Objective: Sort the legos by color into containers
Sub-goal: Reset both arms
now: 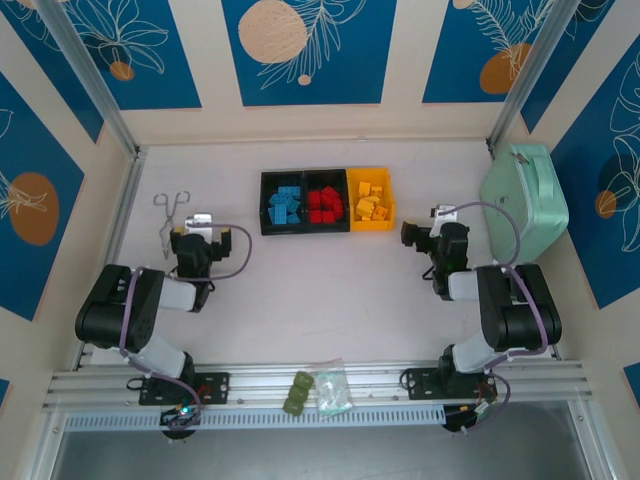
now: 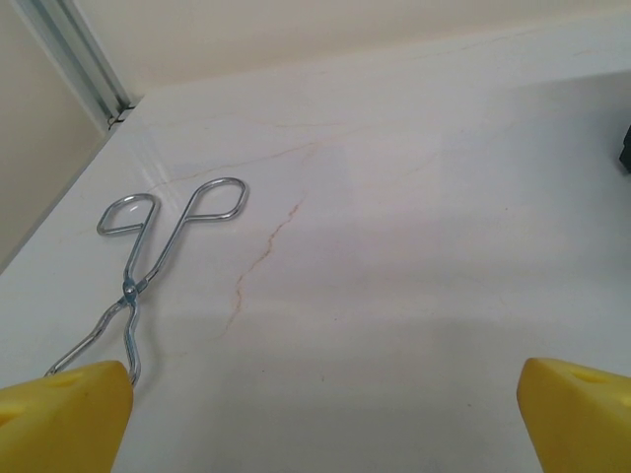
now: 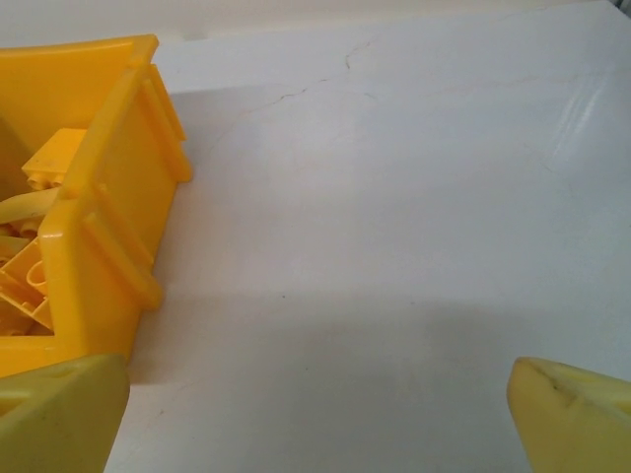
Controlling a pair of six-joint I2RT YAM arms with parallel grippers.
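Observation:
Three containers stand joined in a row at the back centre of the table. The left black bin point(image 1: 264, 204) holds blue legos point(image 1: 285, 205). In the middle black bin point(image 1: 327, 176) lie red legos point(image 1: 325, 205), and the yellow bin point(image 1: 391, 200) holds yellow-orange legos point(image 1: 369, 206). My left gripper point(image 1: 203, 235) rests open over bare table, left of the bins, with nothing between its yellow fingertips point(image 2: 69, 414). My right gripper point(image 1: 435, 228) is open too, just right of the yellow bin point(image 3: 108, 197), whose legos point(image 3: 39, 266) show over its wall.
Metal tongs point(image 1: 170, 215) lie beside the left gripper point(image 2: 320, 394), at its left point(image 2: 148, 266). A mint-green case point(image 1: 525, 195) stands at the right wall. An olive-green lumpy item point(image 1: 298, 392) and a clear bag point(image 1: 332, 388) sit on the front rail.

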